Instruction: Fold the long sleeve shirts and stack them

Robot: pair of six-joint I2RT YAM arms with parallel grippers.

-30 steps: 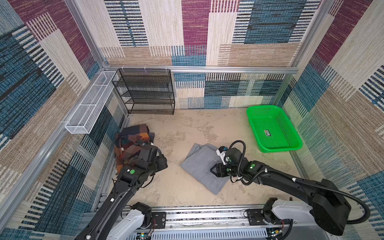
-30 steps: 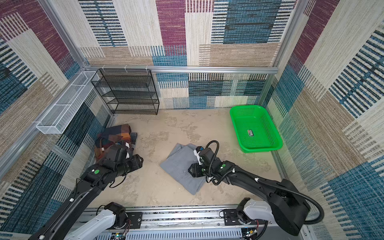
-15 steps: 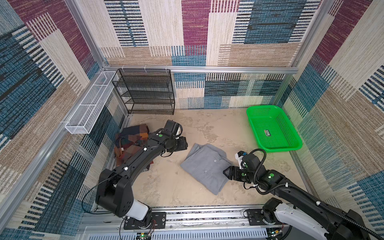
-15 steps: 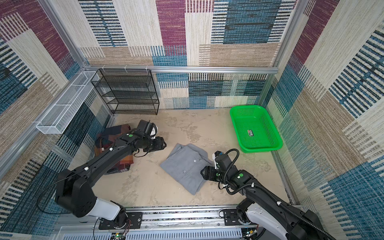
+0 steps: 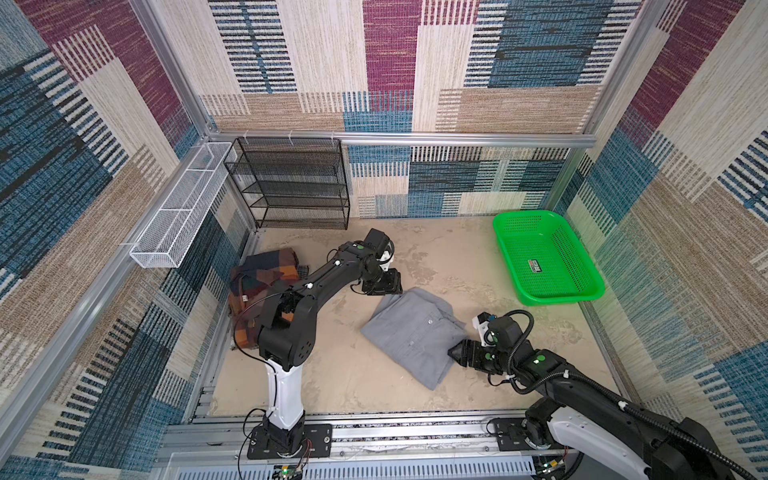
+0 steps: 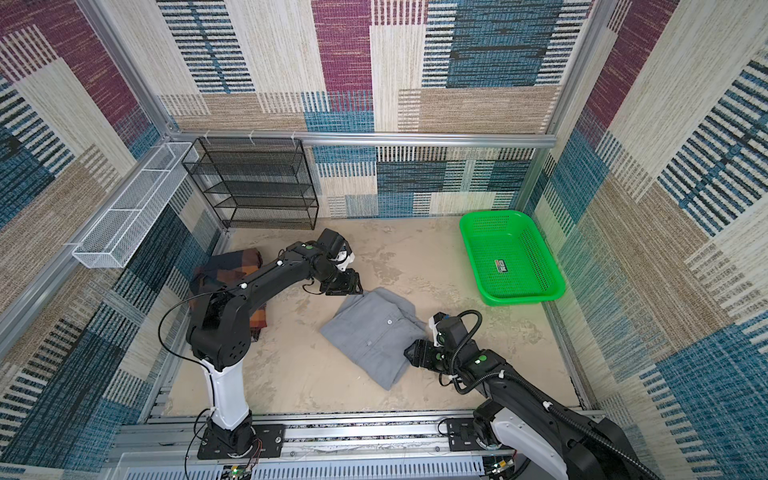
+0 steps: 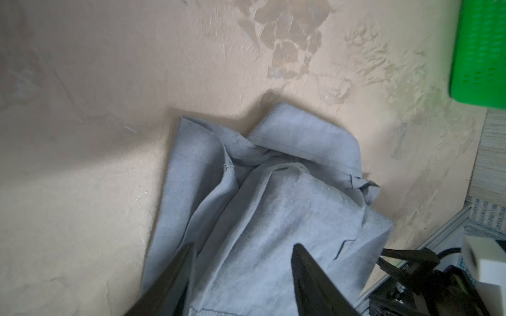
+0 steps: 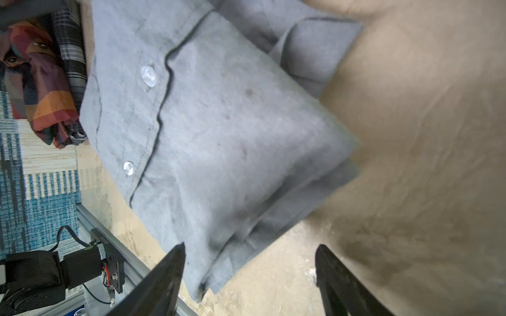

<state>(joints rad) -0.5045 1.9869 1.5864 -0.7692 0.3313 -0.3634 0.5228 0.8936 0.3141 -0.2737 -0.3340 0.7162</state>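
Right now your gray shirt (image 5: 411,332) lies folded into a rough rectangle in the middle of the sandy table (image 5: 457,257), button placket up, collar end toward the back wall. The plaid shirt (image 5: 266,276) sits bundled against the left wall, well apart from the gray one and partly hidden behind your left arm. Your left gripper (image 5: 384,287) hangs at the far left corner of the gray shirt, by the collar; the left wrist view shows its two dark fingers (image 7: 169,279) spread apart above the cloth, one near the shirt's edge and one over its body, with nothing pinched between them. Whether the tips touch the fabric you cannot tell. Your right gripper (image 5: 456,353) sits low at the shirt's right-hand edge; the right wrist view shows its fingers (image 8: 161,279) standing wide, one at the rim of the folded cloth and the other over bare table, gripping nothing. The green basket (image 5: 557,298) stands at the back right, away from both shirts, the black wire rack (image 5: 291,183) stands against the back wall, and a white wire basket (image 5: 178,216) hangs on the left wall.
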